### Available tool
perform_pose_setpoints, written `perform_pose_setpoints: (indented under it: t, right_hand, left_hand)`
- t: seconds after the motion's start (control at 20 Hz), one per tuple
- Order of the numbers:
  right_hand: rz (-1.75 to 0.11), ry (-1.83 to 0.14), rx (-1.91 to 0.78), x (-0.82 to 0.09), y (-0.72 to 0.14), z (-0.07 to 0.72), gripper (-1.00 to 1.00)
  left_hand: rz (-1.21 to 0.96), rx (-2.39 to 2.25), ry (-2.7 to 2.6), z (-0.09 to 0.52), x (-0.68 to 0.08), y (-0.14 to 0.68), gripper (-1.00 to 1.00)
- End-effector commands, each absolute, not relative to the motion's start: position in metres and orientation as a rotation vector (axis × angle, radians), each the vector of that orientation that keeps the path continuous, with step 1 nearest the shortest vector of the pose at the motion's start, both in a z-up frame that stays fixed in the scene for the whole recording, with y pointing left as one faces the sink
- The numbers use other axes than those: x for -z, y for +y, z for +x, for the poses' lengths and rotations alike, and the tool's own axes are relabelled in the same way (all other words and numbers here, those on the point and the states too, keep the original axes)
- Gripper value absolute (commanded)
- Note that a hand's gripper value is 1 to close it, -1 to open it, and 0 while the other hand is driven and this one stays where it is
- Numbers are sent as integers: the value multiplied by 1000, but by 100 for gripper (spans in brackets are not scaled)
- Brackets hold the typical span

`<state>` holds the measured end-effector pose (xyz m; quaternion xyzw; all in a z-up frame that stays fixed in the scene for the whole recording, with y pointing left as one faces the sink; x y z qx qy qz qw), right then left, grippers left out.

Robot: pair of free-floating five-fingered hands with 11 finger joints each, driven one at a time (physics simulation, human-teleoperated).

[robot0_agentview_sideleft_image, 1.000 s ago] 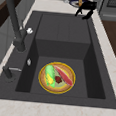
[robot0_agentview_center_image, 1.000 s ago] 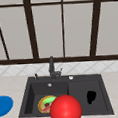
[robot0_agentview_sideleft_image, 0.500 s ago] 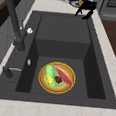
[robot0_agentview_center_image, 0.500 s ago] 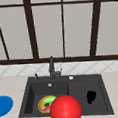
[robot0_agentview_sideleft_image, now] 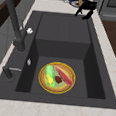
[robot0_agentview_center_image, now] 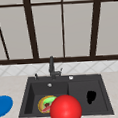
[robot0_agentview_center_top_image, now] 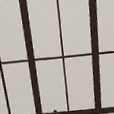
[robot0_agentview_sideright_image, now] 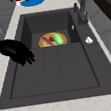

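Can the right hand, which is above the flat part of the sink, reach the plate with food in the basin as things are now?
Probably yes. The right hand hovers over the drainboard, the plate lies uncovered in the basin of the sink, and nothing stands between them.

Dark single-basin sink (robot0_agentview_center_image: 76,79) set in a pale stone counter (robot0_agentview_center_image: 11,85). Yellow-rimmed plate (robot0_agentview_sideleft_image: 56,77) lies flat on the floor of the basin, carrying a corn cob (robot0_agentview_sideleft_image: 50,75), a red strip (robot0_agentview_sideleft_image: 64,76) beside it and a small dark-red bit between them. Dark faucet (robot0_agentview_center_image: 51,66) stands on the back rim, with a white knob (robot0_agentview_center_image: 71,77) near it. Tiled backsplash (robot0_agentview_center_image: 20,70) behind. Dark-framed window (robot0_agentview_center_image: 63,27) above.
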<state>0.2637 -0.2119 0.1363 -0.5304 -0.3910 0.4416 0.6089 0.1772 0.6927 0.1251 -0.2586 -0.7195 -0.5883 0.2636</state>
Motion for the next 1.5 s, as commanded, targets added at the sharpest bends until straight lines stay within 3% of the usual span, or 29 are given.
perform_pose_setpoints:
  t: [0.0, 0.1, 0.15, 1.1, 1.45]
  right_hand:
    - [-1225, -903, -1020, -136, -212, 264, 0]
    - [-1225, -903, -1020, -136, -212, 264, 0]
    - [-1225, -903, -1020, -136, -212, 264, 0]
    - [-1225, -903, -1020, -136, -212, 264, 0]
    - [-1225, -903, -1020, -136, -212, 264, 0]
  left_hand:
    - [-710, 1577, -1955, 184, -112, 698, -100]
    - [-705, 1581, -1954, 179, -120, 697, -100]
    - [-705, 1581, -1954, 179, -122, 697, 100]
    - [-586, 1663, -2081, 181, -144, 686, 100]
    - [-542, 1738, -2074, 150, -167, 672, 100]
